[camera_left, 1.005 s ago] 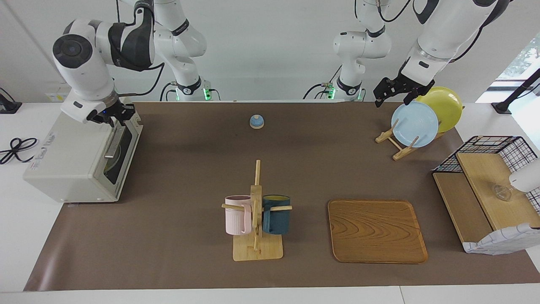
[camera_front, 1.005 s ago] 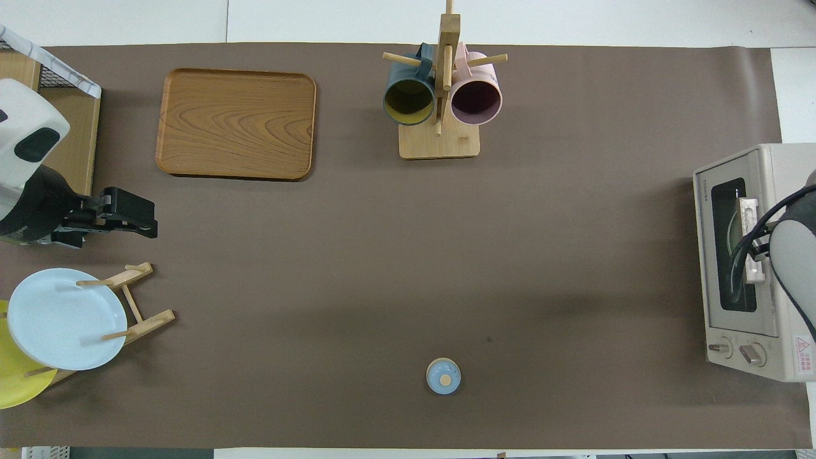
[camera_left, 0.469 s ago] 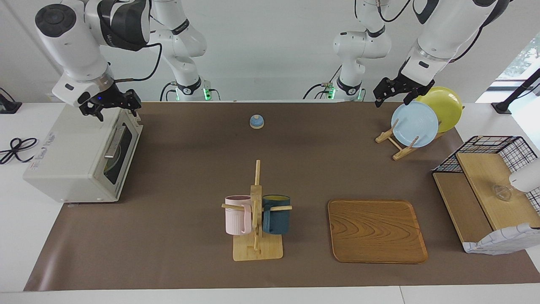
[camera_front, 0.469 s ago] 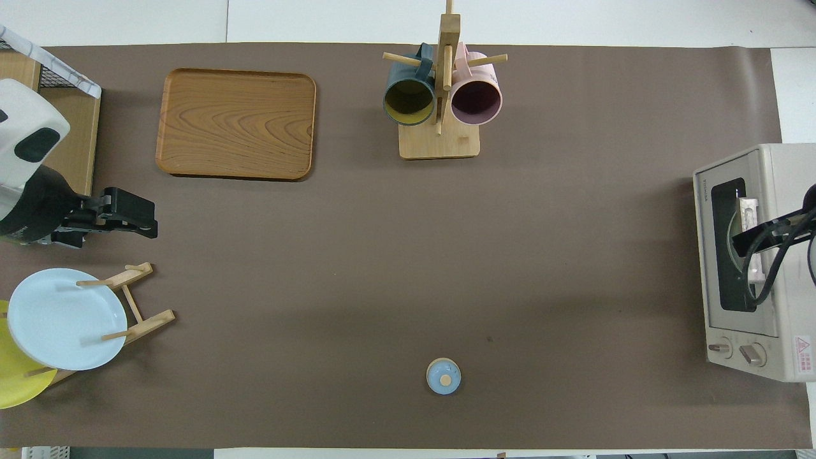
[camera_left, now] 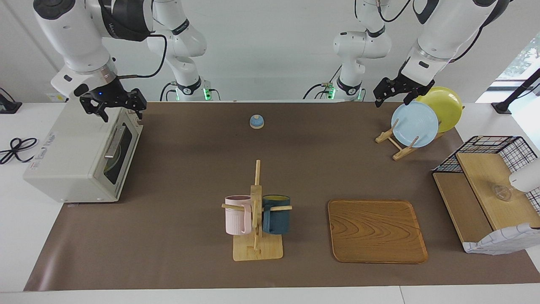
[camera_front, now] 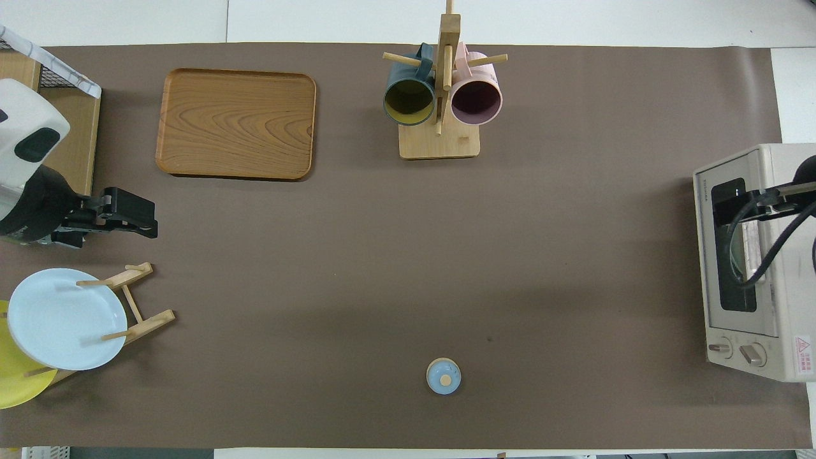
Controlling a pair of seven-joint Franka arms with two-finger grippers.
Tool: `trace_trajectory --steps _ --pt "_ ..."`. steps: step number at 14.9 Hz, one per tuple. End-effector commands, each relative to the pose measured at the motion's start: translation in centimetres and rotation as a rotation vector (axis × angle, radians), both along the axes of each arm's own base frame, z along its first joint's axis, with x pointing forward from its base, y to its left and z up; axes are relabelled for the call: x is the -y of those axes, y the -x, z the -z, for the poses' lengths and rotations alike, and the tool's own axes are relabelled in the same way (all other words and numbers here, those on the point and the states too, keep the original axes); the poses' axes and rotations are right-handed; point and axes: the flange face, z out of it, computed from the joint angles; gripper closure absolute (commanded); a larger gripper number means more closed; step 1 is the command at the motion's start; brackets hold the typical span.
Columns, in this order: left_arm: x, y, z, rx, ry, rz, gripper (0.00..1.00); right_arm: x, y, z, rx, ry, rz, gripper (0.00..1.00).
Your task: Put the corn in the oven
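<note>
The off-white oven (camera_left: 71, 156) stands at the right arm's end of the table, its dark glass door shut and the bar handle (camera_left: 114, 141) across it. It also shows in the overhead view (camera_front: 784, 268). The corn does not show in either view. Something pale and curved shows dimly through the glass; I cannot tell what it is. My right gripper (camera_left: 113, 110) hangs open and empty just above the oven's top front edge, clear of it; the overhead view (camera_front: 733, 204) shows it over the door. My left gripper (camera_left: 391, 101) waits open and empty in the air over the plate rack.
A small blue lid (camera_left: 256, 121) lies near the robots at mid-table. A wooden mug rack (camera_left: 256, 211) holds a pink and a dark blue mug. A wooden tray (camera_left: 375, 230) lies beside it. A plate rack holds a blue plate (camera_left: 414, 124) and a yellow plate (camera_left: 447, 105). A wire basket (camera_left: 489, 143) stands at the left arm's end.
My right gripper has lifted off the oven's door handle and now hangs above the oven's top front edge. The door stays shut. The left arm has not moved.
</note>
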Motion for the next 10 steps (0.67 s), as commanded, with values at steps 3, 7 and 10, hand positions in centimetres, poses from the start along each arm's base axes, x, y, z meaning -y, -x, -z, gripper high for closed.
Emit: trace_trajectory --steps 3,7,10 --pt "-0.4 0.3 -0.4 -0.006 -0.011 -0.001 0.0 -0.7 -2.5 -0.9 -0.061 -0.029 0.042 0.0" --pt "-0.4 0.3 -0.4 -0.005 -0.01 -0.001 0.0 -1.0 -1.4 -3.6 -0.01 -0.066 0.104 0.0" --pt "-0.4 0.3 -0.4 -0.006 -0.011 -0.001 0.0 -1.0 -0.9 -3.4 -0.016 -0.062 0.109 0.0"
